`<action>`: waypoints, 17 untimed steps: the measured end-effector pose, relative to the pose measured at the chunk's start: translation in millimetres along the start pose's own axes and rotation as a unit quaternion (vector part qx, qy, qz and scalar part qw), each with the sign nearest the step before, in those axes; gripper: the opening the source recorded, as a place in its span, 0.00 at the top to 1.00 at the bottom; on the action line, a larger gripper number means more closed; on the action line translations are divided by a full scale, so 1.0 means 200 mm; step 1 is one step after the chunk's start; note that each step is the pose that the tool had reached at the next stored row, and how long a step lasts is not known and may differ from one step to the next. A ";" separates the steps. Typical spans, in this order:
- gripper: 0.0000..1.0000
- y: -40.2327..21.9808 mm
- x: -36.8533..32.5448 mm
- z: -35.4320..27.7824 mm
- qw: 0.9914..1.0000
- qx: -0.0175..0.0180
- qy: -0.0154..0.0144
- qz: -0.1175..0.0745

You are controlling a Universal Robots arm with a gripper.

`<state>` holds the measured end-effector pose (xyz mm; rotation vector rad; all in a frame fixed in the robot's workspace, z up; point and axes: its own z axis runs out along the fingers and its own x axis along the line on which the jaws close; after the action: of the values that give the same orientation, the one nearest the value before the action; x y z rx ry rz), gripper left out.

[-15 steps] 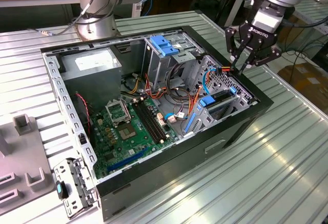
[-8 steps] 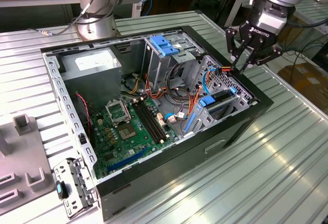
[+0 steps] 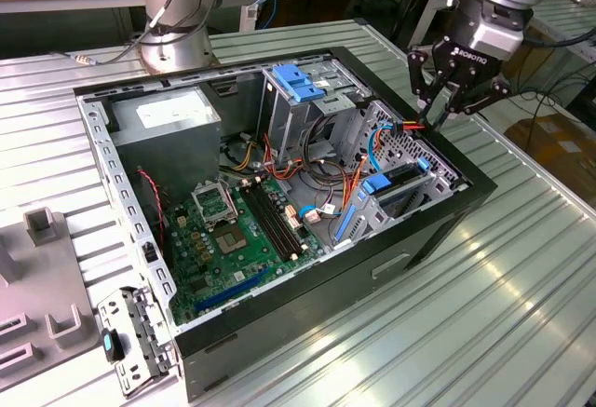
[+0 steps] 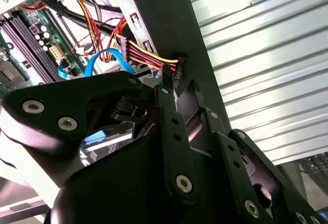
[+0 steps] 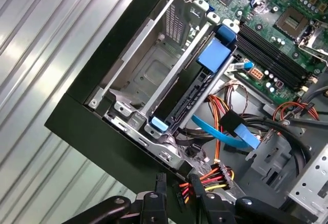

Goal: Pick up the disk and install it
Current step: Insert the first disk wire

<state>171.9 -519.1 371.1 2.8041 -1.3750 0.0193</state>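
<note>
The disk (image 5: 190,100) sits edge-on in a slot of the drive cage (image 5: 148,75) at the open computer case's corner, with its blue carrier rail (image 5: 214,56) at one end. In the exterior view the disk (image 3: 402,178) lies in the cage on that view's right. My gripper (image 3: 436,112) hangs just above the case rim beside the cage. Its fingers (image 5: 159,185) are part open at a black power connector (image 5: 180,194) with red, yellow and black wires (image 4: 148,56). That connector (image 4: 177,66) rests at the case's black wall.
The open case (image 3: 447,230) lies on a ribbed metal table (image 3: 521,286). Inside are the motherboard (image 3: 233,230), a grey power supply box (image 3: 172,114), loose cables and a blue flat cable (image 5: 225,134). A second arm's base (image 3: 177,39) stands behind. A bracket (image 3: 135,337) lies at the front left.
</note>
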 end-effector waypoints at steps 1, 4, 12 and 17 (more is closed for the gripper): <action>0.69 -0.001 0.000 0.001 1.000 0.000 0.000 -0.008; 0.69 -0.003 0.002 0.006 0.999 0.001 0.000 -0.033; 0.69 -0.043 -0.024 0.028 0.997 0.001 0.001 -0.072; 0.69 -0.037 -0.014 0.030 0.996 0.000 0.004 -0.095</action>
<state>175.9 -512.5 365.0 2.9173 -1.1016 0.0264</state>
